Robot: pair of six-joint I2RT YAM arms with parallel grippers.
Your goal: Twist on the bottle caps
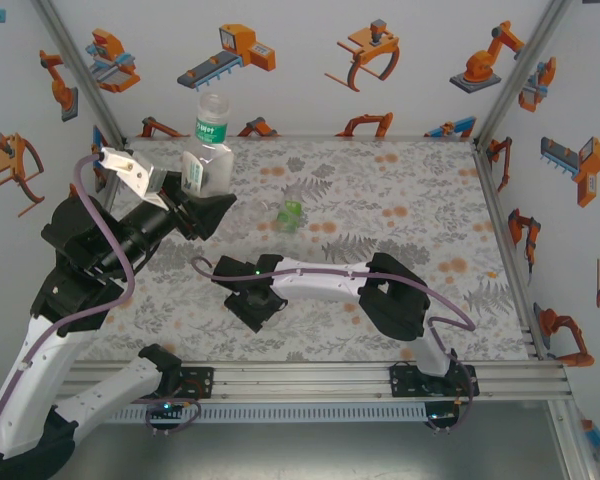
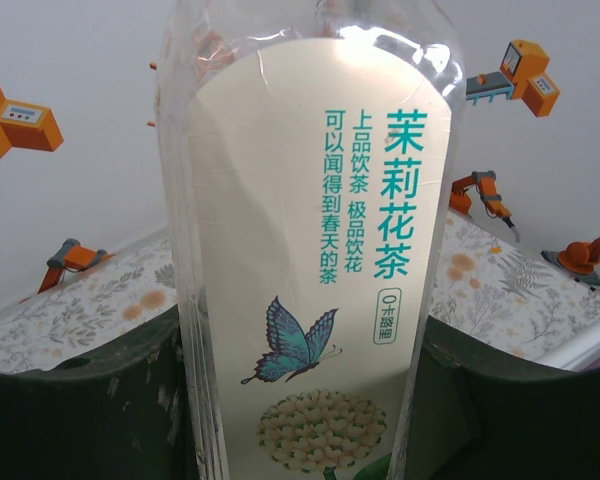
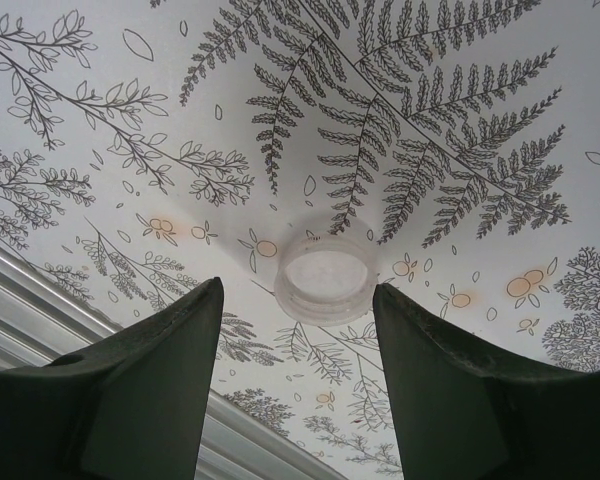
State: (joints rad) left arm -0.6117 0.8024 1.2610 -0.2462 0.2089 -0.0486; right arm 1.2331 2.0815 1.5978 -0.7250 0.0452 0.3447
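You are at the cap pick-up step. Your right end effector (image 3: pixel 298 300) hangs low over the tabletop (image 1: pixel 410 200) with its fingers spread, and a white cap (image 3: pixel 323 278) lies open side up on the floral print just beyond the fingertips, not yet gripped. Your left end effector (image 1: pixel 202 195) is pinched on the green-label bottle (image 1: pixel 210 150) and holds it upright, raised above the far left of the tabletop. Its neck looks bare, though that is small in the top view.

For the next move, I judge you need to lower the right fingers around the cap, close gently on its rim, then turn it open side down over the held bottle's neck before twisting.

You can count two bottles: the held one and a green-tinted bottle (image 1: pixel 292 213) lying on its side mid-tabletop. You can count one cap.
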